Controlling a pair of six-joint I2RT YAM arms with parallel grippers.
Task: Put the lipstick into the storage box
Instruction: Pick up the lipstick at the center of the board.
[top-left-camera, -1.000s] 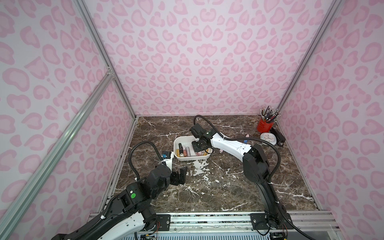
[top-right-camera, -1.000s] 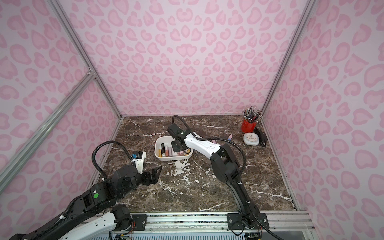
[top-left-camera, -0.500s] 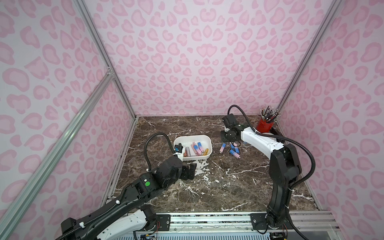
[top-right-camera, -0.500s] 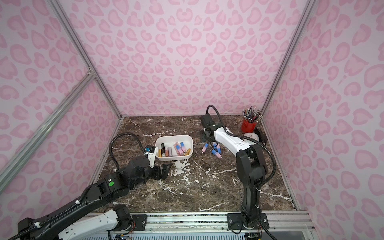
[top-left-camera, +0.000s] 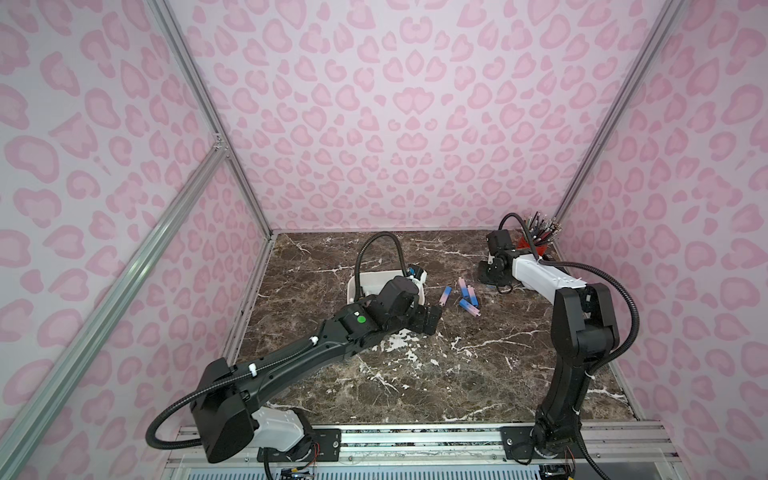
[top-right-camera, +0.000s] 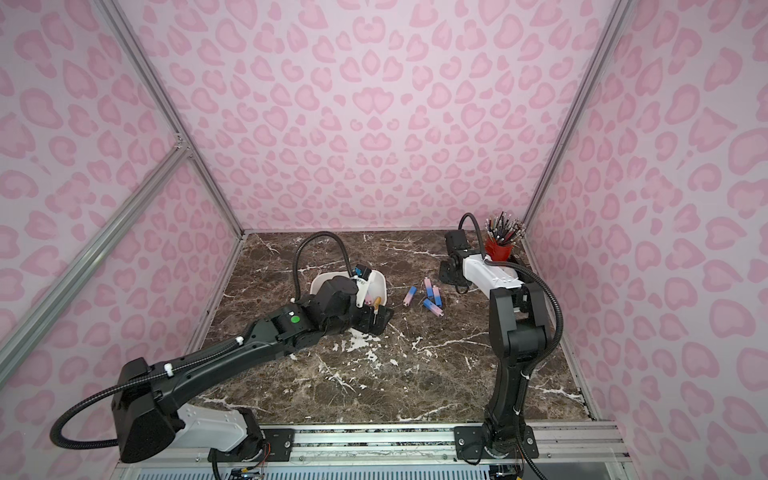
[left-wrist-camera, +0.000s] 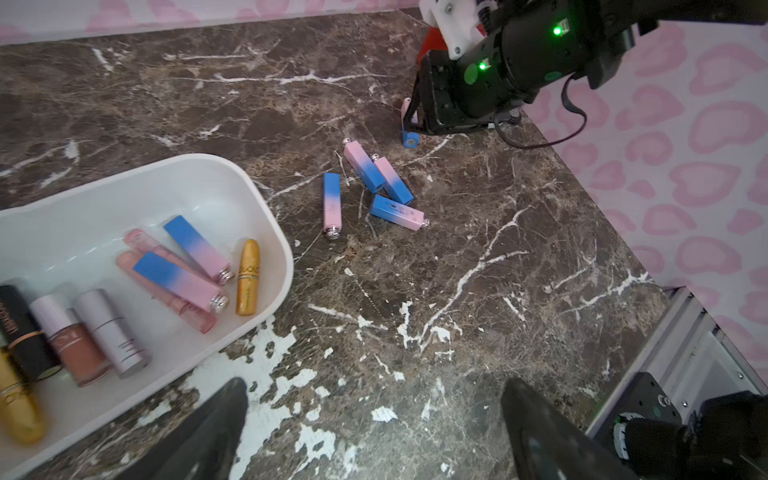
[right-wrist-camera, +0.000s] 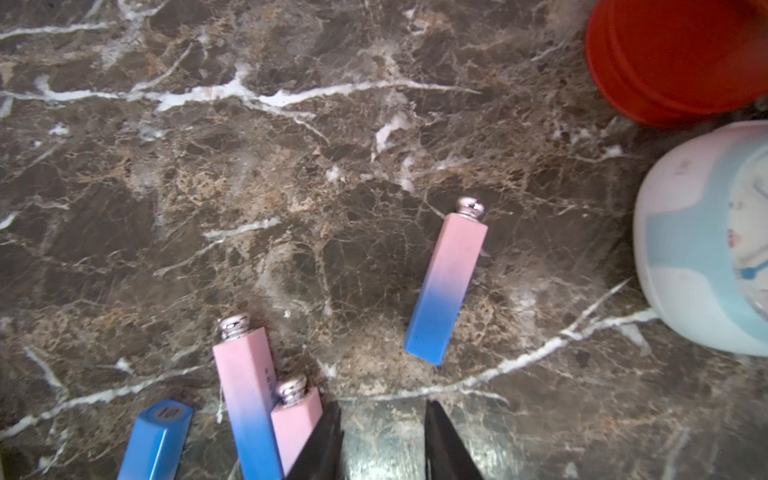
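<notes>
Nearest, the left hand (left-wrist-camera: 374, 384) hung wide open and empty over the brown marbled desk (left-wrist-camera: 457, 291), with the white plastic rounded storage box (left-wrist-camera: 286, 257), several lipsticks already inside, around its 10 o'clock. At the box's 3 o'clock four pink-and-blue square-tube lipsticks (top-left-camera: 462, 286) lay loose, and at their 2 o'clock the right hand (right-wrist-camera: 380, 409), jaws parted on nothing, hovered low beside a fifth such tube (right-wrist-camera: 446, 286). This looked like the reach before a pick: next, the jaws would need centring across that tube, closing, then carrying it toward 9 o'clock into the box.

Loose lipsticks (left-wrist-camera: 332, 205) five; storage box (left-wrist-camera: 257, 208) one; pen cup (top-right-camera: 498, 251) one.
</notes>
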